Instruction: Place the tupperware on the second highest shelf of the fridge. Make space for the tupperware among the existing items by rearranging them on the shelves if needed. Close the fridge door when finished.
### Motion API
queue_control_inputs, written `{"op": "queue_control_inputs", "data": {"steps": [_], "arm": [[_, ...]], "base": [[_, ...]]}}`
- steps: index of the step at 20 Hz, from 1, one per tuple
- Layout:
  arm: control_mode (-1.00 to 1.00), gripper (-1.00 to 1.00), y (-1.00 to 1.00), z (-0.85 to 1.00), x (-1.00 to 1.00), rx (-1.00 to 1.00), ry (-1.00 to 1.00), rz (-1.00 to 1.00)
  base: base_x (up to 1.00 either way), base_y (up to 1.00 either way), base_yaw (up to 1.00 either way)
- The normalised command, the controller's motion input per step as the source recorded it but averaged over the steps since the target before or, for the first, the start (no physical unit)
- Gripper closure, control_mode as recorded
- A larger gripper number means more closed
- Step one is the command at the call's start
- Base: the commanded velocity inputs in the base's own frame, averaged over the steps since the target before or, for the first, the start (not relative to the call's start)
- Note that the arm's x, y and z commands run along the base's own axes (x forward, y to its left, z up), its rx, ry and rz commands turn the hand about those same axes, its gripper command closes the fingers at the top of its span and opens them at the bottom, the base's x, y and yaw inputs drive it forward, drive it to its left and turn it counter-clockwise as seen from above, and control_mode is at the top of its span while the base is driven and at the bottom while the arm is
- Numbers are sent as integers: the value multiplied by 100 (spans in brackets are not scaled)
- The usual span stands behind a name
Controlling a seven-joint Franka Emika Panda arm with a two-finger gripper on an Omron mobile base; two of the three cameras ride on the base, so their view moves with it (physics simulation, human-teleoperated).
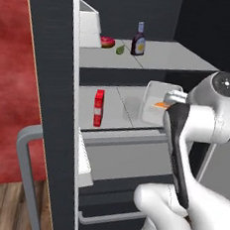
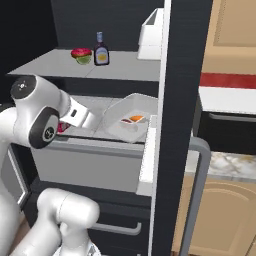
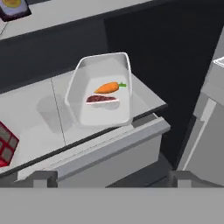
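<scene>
The white tupperware [image 3: 101, 72] with an orange carrot and a dark red steak rests on the right half of the second highest shelf [image 3: 35, 109] of the open black fridge [image 1: 50, 81]. It also shows in both base views, tupperware [image 1: 154, 93] and tupperware [image 2: 131, 107]. My gripper [image 3: 113, 179] stands open in front of the shelf's lip, a short way back from the tupperware, with nothing between its fingers. A tall red carton [image 1: 98, 107] stands on the left of the same shelf.
On the top shelf [image 1: 157, 59] stand a brown sauce bottle [image 1: 139, 39], a pink donut [image 1: 107, 41] and a small green piece [image 1: 120, 50]; the white boxy tub [image 1: 90, 25] is a bin on the fridge door. The open doors flank the arm, with grey handles [image 1: 24, 168] [image 2: 197, 190]. A grey drawer face [image 3: 109, 153] sits below the lip.
</scene>
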Motion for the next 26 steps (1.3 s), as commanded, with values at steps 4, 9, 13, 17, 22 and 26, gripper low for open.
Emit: {"op": "queue_control_inputs", "data": {"steps": [4, 9, 13, 17, 22, 26], "arm": [[-100, -100, -11, 42, -86, 20, 32, 24], [-100, -100, -36, 34, -49, 18, 19, 29], [-100, -100, 24, 0, 0, -12, 7, 7], [-100, -100, 63, -19, 0, -18, 0, 14], [-100, -100, 19, -2, 0, -6, 0, 6], [100, -100, 2, -3, -13, -4, 0, 5]], "base": [[0, 0, 0], [0, 0, 0], [0, 0, 0], [0, 0, 0], [0, 0, 0], [-11, 0, 1]]}}
